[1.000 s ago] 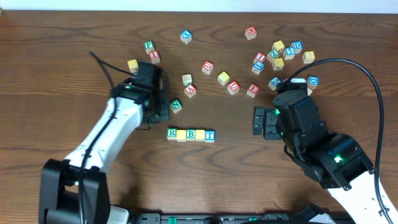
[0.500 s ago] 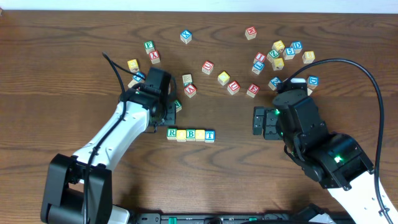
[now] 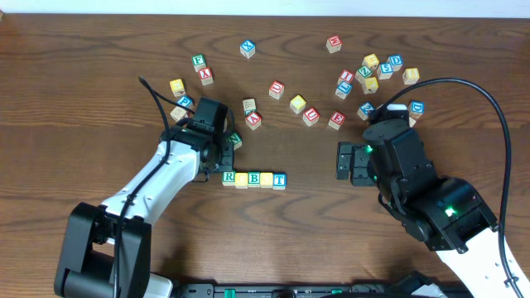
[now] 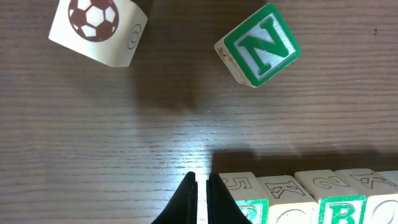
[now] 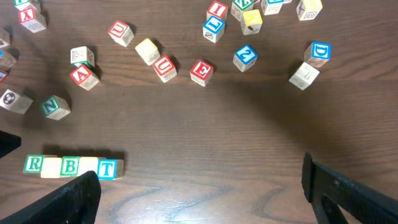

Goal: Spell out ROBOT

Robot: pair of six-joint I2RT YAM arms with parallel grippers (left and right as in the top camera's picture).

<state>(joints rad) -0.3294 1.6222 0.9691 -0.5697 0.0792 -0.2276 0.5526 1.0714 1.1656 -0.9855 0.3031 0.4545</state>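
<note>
My left gripper [image 4: 202,179] is pinched fully shut with nothing between its fingers. Its tips sit low over bare wood at the left end of the row. From overhead the row reads left to right: the green-framed R cube [image 3: 229,176], the first plain yellow-topped cube [image 3: 242,179], the green-framed B cube [image 3: 254,178], the second plain yellow-topped cube [image 3: 267,179] and the blue-framed T cube [image 3: 279,179]. All five stand side by side in a nearly straight line, near the middle of the table [image 3: 83,83] (the yellow tops show no letter from above).

In my left wrist view the R cube is just beside one fingertip; I cannot tell whether they touch. The green N cube [image 4: 258,43] lies skewed beyond the row and apart from it. The soccer-ball cube [image 4: 98,28] sits further to the left in that view.

My right gripper [image 5: 200,171] is spread wide and holds nothing. It hovers over bare wood well to the right of the T cube. Loose lettered cubes are scattered across the far side of the table.
</note>
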